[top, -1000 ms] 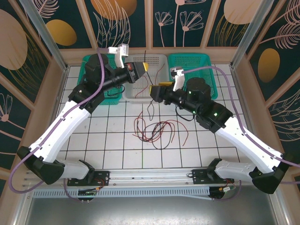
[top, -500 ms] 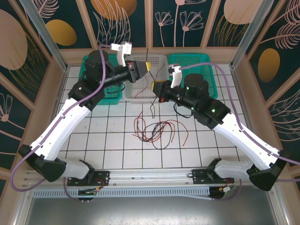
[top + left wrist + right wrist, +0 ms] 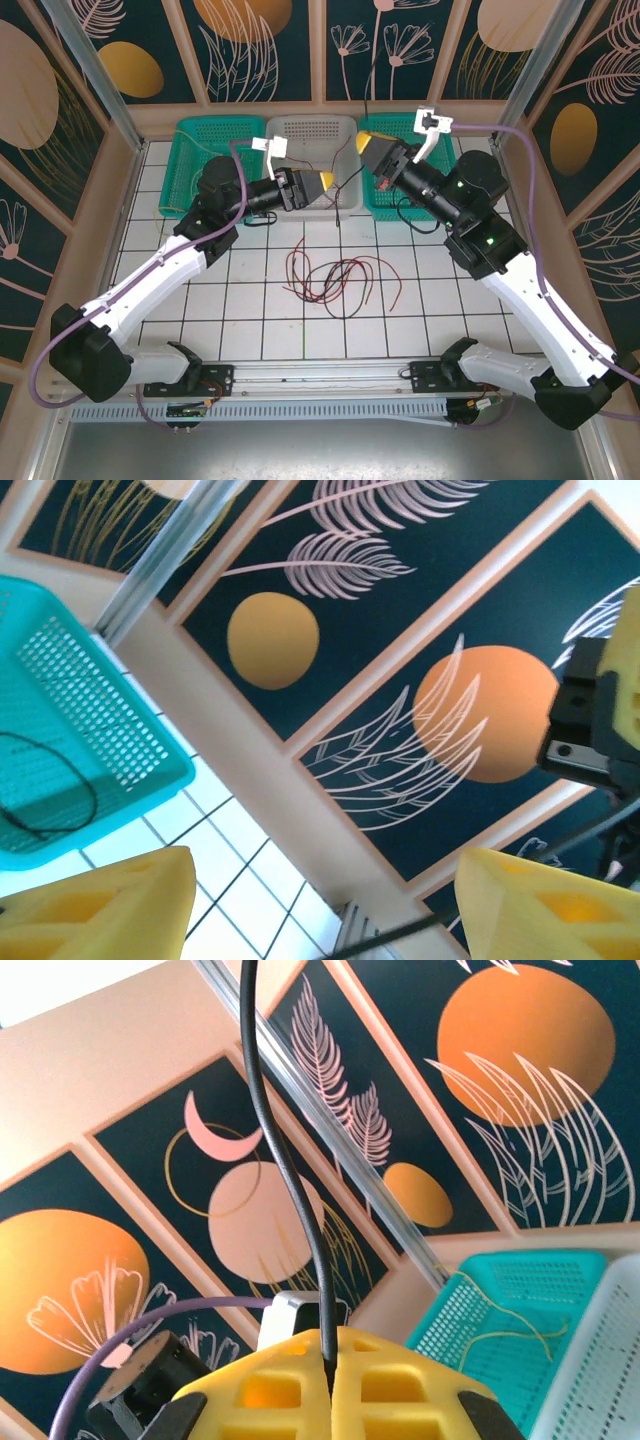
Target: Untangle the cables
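my right fingertips [image 3: 270, 1390]: yellow
cable I pinch [image 3: 287, 1170]: black
loose cables [image 3: 335, 275]: red
table [image 3: 250, 330]: white, black grid
baskets [image 3: 190, 142]: teal

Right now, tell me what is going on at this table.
Two robot arms are working on untangling cables. The right gripper is shut on a black cable, raised near the green basket at the far edge. The left gripper hangs open by the grey basket. A tangle of red cables lies loose on the tiled table between the arms.
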Robot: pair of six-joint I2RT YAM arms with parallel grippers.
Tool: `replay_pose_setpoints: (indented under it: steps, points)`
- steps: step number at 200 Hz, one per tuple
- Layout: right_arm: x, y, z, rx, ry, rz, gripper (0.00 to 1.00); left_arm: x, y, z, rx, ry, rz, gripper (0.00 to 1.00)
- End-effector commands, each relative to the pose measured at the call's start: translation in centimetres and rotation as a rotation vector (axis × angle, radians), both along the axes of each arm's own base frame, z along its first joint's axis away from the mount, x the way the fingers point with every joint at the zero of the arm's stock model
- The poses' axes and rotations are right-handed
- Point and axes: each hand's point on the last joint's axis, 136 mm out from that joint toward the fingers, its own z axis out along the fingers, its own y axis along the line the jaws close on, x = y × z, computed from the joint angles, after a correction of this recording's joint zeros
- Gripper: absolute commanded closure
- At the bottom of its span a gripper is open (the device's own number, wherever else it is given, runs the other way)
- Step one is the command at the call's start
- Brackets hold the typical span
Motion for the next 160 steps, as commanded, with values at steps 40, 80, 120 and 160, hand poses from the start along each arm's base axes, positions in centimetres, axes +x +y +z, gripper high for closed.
replay_pose_setpoints:
  steps: [40,80,120,160]
  points:
    - [-0.3,0.6,2.0,0.089,-0.011,0.078,1.0,-3.3,-1.2,5.0,-0.138,-0.233,-0.166,0.23]
    - [0.4,0.5,2.0,0.1,-0.002,0.075,1.0,-5.1,-3.7,2.9,-0.089,-0.222,-0.269,0.3]
    - [0.9,0.2,2.1,0.118,-0.001,0.058,1.0,-4.9,-4.7,1.4,-0.048,-0.208,-0.257,0.91]
    - [3.1,-0.6,1.5,0.115,0.014,-0.043,1.0,-6.9,-7.4,-0.4,0.025,-0.223,-0.321,1.0]
